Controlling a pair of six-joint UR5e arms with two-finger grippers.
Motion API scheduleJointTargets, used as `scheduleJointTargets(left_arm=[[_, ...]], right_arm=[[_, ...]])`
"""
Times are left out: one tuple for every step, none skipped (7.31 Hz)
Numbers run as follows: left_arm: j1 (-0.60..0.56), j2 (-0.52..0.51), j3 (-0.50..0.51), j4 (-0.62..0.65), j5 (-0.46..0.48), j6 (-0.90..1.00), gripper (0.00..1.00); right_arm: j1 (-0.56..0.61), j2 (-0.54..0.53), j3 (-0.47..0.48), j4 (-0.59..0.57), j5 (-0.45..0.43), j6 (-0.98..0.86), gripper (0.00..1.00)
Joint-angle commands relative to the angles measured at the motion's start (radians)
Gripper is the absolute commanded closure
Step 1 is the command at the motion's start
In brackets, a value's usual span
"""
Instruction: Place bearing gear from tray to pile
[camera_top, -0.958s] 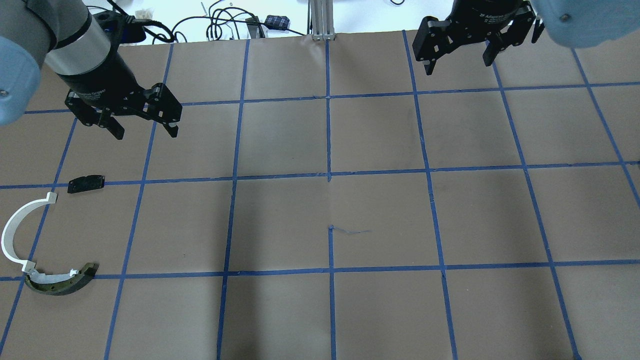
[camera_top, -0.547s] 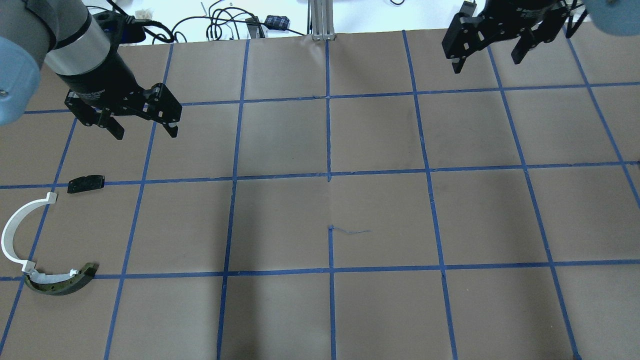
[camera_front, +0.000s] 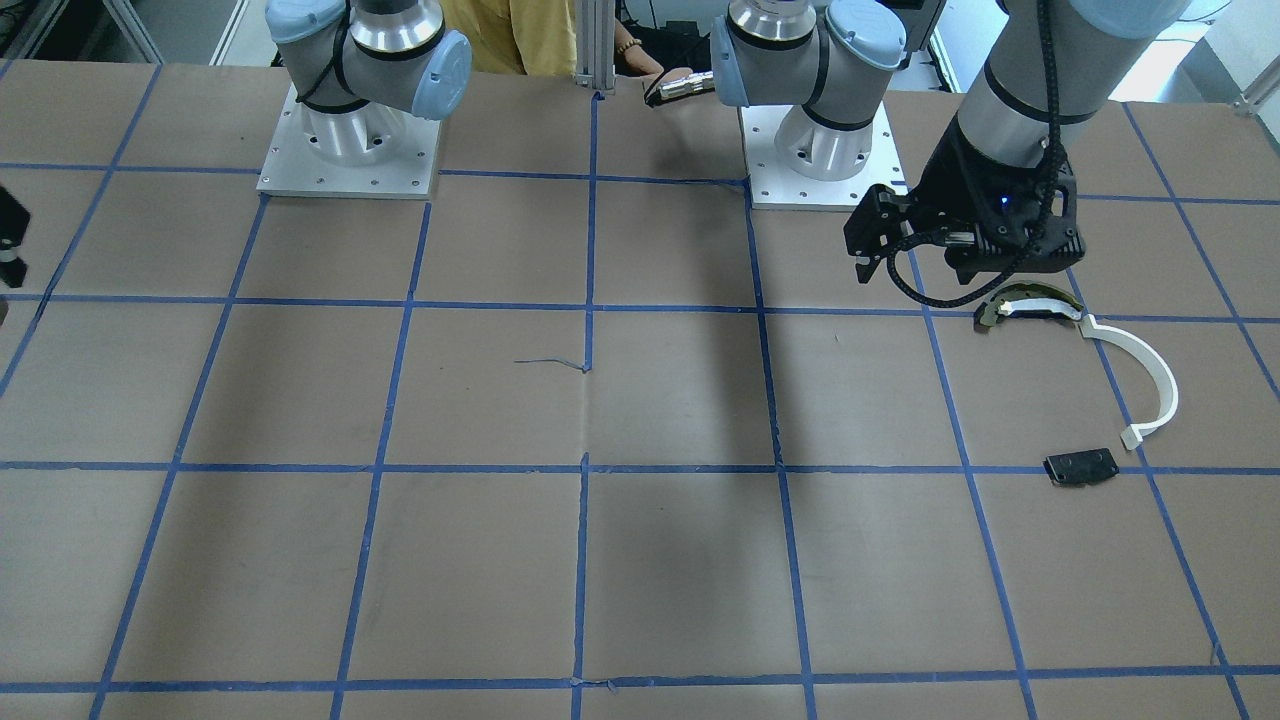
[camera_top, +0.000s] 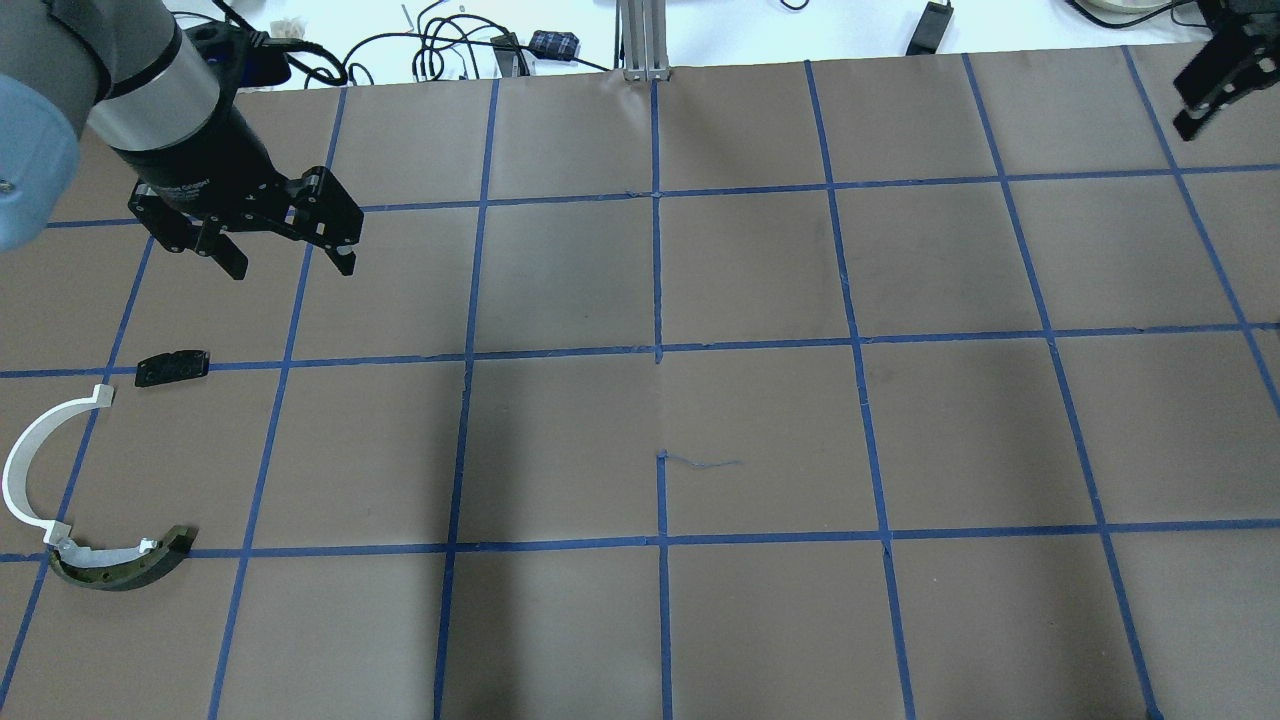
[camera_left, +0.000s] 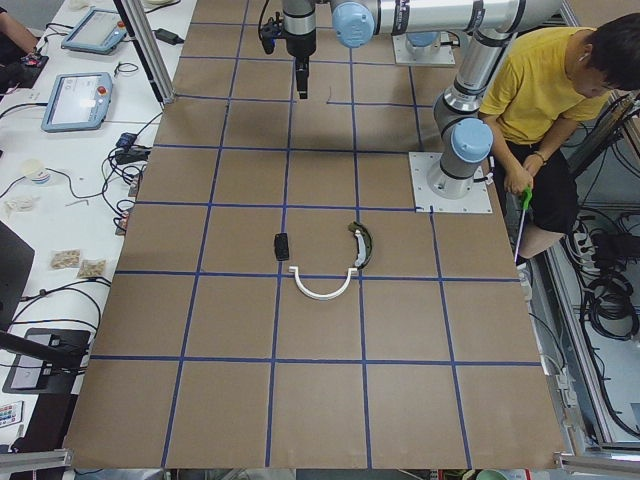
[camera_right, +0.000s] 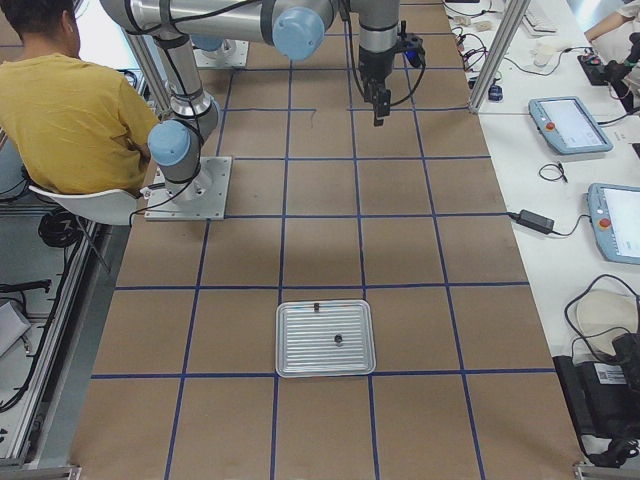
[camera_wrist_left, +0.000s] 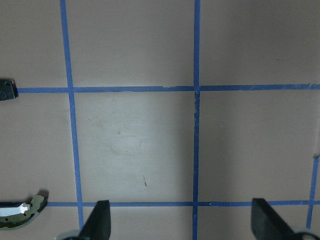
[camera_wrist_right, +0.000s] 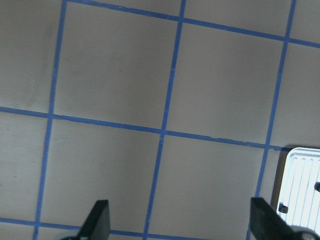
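The pile lies at the table's left: a white arc strip (camera_top: 30, 470), a dark olive curved piece (camera_top: 120, 572) and a flat black plate (camera_top: 172, 367). My left gripper (camera_top: 293, 265) hangs open and empty above the table, beyond the plate. A ribbed metal tray (camera_right: 326, 368) stands at the table's right end with two small dark parts (camera_right: 338, 340) on it, too small to tell apart. My right gripper (camera_wrist_right: 181, 222) is open and empty; the tray's corner (camera_wrist_right: 300, 170) shows at the lower right of its wrist view. In the overhead view it (camera_top: 1215, 85) is at the top right edge.
Cables and adapters (camera_top: 450, 45) lie on the white bench past the far edge, beside an aluminium post (camera_top: 645, 40). A person in a yellow shirt (camera_left: 545, 90) sits behind the robot's bases. Tablets (camera_right: 570, 125) lie on the side bench.
My right gripper has moved to the right, almost out of the overhead view. My left gripper and the pile have not moved.
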Motion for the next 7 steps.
scheduleJointTargets(left_arm=[[0.000,-0.001,-0.002,0.000,0.000,0.001,0.00],[0.000,-0.001,0.000,0.000,0.000,0.003,0.00],[0.000,-0.001,-0.002,0.000,0.000,0.001,0.00],[0.000,-0.001,-0.002,0.000,0.000,0.003,0.00],[0.000,-0.001,0.000,0.001,0.000,0.003,0.00],[0.000,-0.001,0.000,0.001,0.000,0.003,0.00],[0.000,-0.001,0.000,0.001,-0.002,0.003,0.00]], right_arm=[[-0.225,0.124,0.002,-0.035,0.002,-0.219,0.00],[-0.276,0.194,0.001,-0.114,-0.003,-0.270,0.00],[-0.344,0.277,0.001,-0.176,-0.004,-0.384,0.00],[-0.384,0.354,0.001,-0.249,-0.015,-0.419,0.00],[-0.404,0.421,0.001,-0.314,-0.015,-0.462,0.00],[-0.445,0.495,0.001,-0.412,-0.015,-0.492,0.00],[-0.480,0.541,0.001,-0.510,-0.008,-0.558,0.00]])
